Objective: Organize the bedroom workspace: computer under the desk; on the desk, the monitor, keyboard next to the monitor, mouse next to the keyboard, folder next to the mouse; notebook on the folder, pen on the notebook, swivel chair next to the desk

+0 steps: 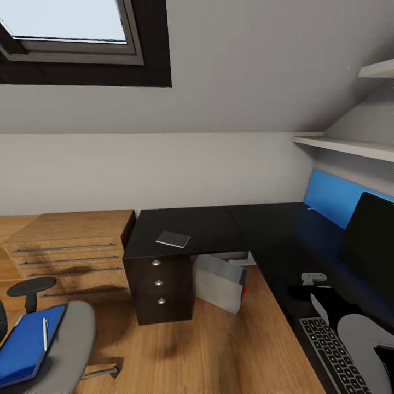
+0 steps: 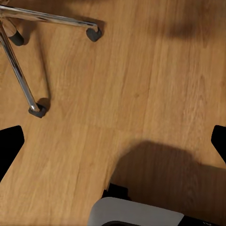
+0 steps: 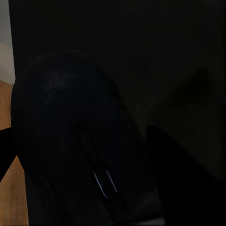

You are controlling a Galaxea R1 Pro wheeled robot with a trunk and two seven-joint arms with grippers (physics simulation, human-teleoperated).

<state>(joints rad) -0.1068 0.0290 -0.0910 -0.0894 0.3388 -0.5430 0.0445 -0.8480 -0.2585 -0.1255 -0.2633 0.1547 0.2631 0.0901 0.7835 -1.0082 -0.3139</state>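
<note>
Black and L-shaped, the bench [image 1: 219, 230] fills the corner under the sloped wall, its three-knob drawer block standing on the wooden floor [image 1: 219, 350]. On the bench top above those drawers lies the thin grey notebook [image 1: 173, 239]. Under the bench, just beside the drawer block, the light grey computer [image 1: 220, 283] leans tilted, a red spot at its edge. Along the bench's right wing stand the black monitor [image 1: 369, 243] and, nearer the camera, the keyboard [image 1: 328, 350]. Left of the drawer block, near a light wooden drawer unit [image 1: 65, 249], the grey swivel chair [image 1: 74, 339] carries the blue folder [image 1: 24, 347] with the white pen [image 1: 45, 334] lying on it. The right tool's camera looks closely at the black mouse [image 3: 75, 146] against the bench surface; whether either tool is apart or together I cannot tell.
</note>
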